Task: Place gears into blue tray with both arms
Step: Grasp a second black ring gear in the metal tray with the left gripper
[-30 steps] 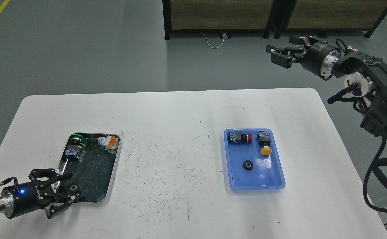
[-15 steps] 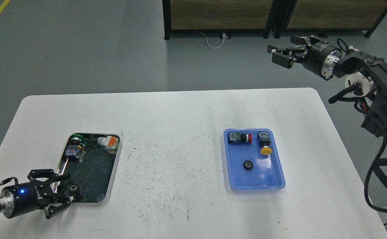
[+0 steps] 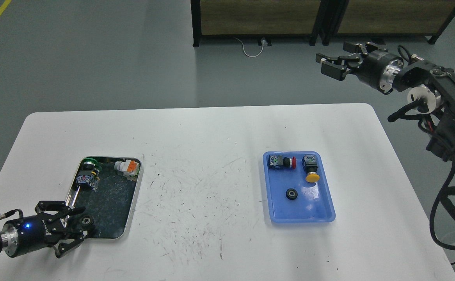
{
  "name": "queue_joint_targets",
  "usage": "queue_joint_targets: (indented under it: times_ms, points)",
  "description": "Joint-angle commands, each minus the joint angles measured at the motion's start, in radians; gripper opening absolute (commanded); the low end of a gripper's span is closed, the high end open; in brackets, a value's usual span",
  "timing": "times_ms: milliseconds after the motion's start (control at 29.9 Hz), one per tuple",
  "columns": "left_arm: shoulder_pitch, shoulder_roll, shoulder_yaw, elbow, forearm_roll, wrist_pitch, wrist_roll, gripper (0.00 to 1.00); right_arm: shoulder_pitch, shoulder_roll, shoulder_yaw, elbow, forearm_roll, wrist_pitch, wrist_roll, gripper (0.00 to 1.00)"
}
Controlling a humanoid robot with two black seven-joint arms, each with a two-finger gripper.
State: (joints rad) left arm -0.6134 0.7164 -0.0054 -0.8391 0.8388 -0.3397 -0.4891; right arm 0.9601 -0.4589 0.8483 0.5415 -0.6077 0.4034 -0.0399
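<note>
One gear (image 3: 291,194), dark with a pale centre hole, lies flat in the middle of the blue tray (image 3: 331,217) on the right half of the table. A second gear (image 3: 87,222) sits in the near left corner of a silver tray (image 3: 135,195). My left gripper (image 3: 80,226) is low at that corner and open. Its fingers (image 3: 76,211) reach around the second gear without visibly clamping it. My right gripper (image 3: 323,64) hangs open and empty, high up beyond the table's far right edge.
In the blue tray's far end lie a red-capped switch (image 3: 284,161) and a yellow-capped switch (image 3: 311,172). The silver tray holds a green-capped switch (image 3: 89,169) and a white and orange part (image 3: 128,166). A dark shelf frame (image 3: 258,23) stands behind on the floor.
My left gripper has sunk slightly at the silver tray's corner and its fingers have drawn a little closer around the gear. The right gripper has drifted slightly right.
</note>
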Motion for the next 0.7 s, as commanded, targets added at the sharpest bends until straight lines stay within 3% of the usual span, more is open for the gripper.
queue_joint_targets:
  times_ms: [0,668]
  points:
    - [-0.002,0.000,0.002,0.000,0.000,-0.001,0.000,0.54,0.000,-0.001,0.000,0.000,0.000,0.000,0.000,0.95]
    - [-0.017,0.000,0.004,-0.001,0.003,-0.027,0.000,0.32,0.000,-0.007,0.000,0.001,-0.001,0.000,0.000,0.95]
